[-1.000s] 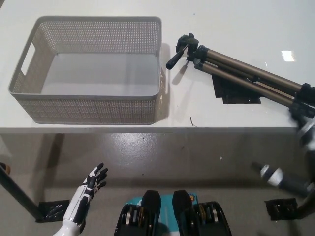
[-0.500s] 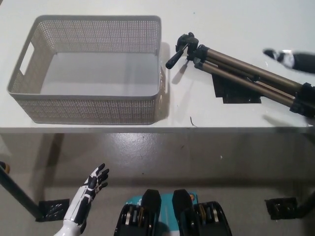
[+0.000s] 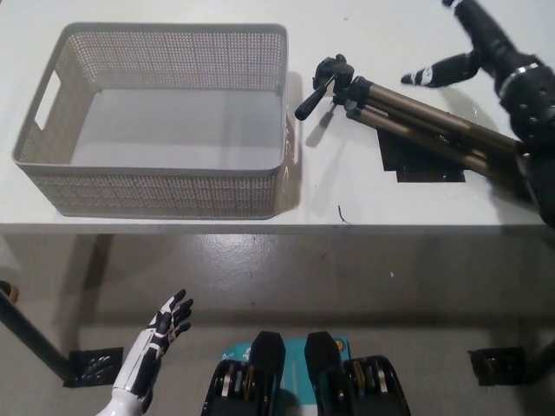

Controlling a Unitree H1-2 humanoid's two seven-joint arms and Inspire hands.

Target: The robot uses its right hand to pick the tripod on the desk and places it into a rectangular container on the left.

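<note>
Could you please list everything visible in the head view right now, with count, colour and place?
Basket: one, light grey perforated rectangular container, nothing inside, on the desk's left part.
Tripod: one, bronze legs folded together with a black head, lying on the desk right of the basket.
Black patch: one, flat on the desk beneath the tripod legs.
Desk: one, white, across the upper picture.
Floor stands: two dark bases, lower left and lower right on the grey floor.
Left hand: white, open, resting low at lower left.
Right hand: black, open, above the tripod at upper right.
</note>
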